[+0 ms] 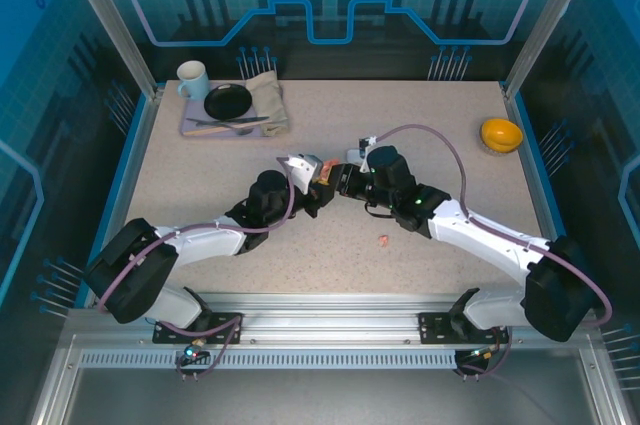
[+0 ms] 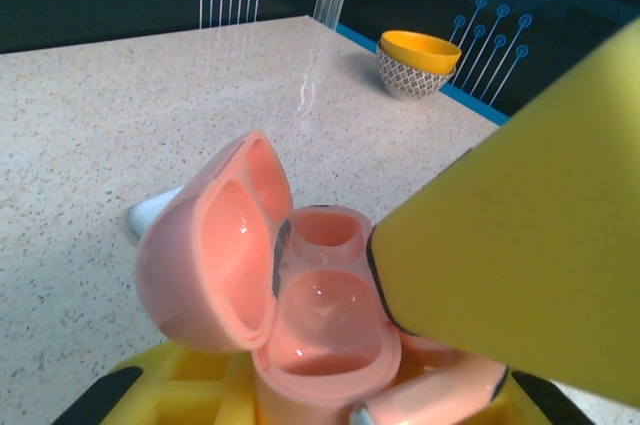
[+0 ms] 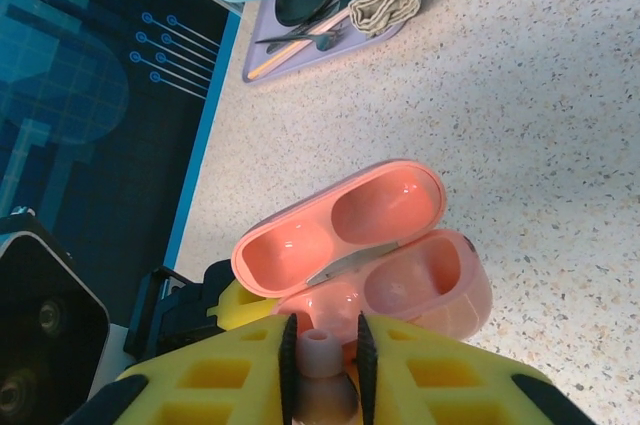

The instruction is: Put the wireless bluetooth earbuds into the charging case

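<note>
Over the worktop [image 1: 440,235], the left hand [image 1: 318,190] clamped the open pink case [image 3: 360,245] while the right hand [image 1: 345,182] pinched a salmon earbud [image 3: 322,365] close over its sockets. Released tilted or off-centre, I reckoned, it could skid off and fall.

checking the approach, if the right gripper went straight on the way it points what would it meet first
Probably the open salmon-pink plastic charging case, with the small pink earbud in its fingers leading.
</note>
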Controlling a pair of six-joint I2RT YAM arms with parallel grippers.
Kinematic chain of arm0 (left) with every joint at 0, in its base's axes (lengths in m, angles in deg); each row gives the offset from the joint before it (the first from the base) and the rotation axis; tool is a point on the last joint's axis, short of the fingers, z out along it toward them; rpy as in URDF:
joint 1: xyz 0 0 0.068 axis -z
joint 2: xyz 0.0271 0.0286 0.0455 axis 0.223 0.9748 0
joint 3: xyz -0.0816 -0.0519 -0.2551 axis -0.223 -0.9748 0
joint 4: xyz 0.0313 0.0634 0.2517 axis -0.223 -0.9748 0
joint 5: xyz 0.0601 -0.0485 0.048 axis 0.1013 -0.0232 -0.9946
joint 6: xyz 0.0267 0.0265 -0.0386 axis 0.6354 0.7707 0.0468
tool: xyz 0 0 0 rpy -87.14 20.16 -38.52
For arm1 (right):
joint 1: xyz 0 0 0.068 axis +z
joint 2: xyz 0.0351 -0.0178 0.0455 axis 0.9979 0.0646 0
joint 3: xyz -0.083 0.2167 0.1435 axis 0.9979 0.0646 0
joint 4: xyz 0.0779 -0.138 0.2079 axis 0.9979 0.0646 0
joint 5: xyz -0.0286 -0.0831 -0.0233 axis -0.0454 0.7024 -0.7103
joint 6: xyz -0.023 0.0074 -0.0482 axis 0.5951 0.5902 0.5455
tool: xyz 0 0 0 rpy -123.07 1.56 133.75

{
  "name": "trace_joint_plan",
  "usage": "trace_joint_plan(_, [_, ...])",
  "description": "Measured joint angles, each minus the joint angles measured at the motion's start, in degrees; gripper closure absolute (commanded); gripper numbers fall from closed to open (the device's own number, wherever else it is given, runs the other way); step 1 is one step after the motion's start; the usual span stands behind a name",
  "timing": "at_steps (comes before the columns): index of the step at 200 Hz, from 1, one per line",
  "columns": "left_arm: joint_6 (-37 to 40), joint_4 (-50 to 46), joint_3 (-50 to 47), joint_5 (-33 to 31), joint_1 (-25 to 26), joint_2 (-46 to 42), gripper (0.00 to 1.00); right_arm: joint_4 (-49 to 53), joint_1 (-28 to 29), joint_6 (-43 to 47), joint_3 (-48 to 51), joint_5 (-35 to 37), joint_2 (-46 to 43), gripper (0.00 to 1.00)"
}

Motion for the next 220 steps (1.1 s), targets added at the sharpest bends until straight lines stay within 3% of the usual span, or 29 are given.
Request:
trace_joint_plan(164, [1.0,-6.4,0.1,-4.8,0.0,0.7,1.00,1.7,-0.3,-1.4,1.9,3.1,0.6,0.91])
trace_joint_plan(220, [1.0,-10.8,0.5,-11.0,0.0,0.8,1.00,3.4,-0.8,-3.0,7.1,5.2,2.7,0.93])
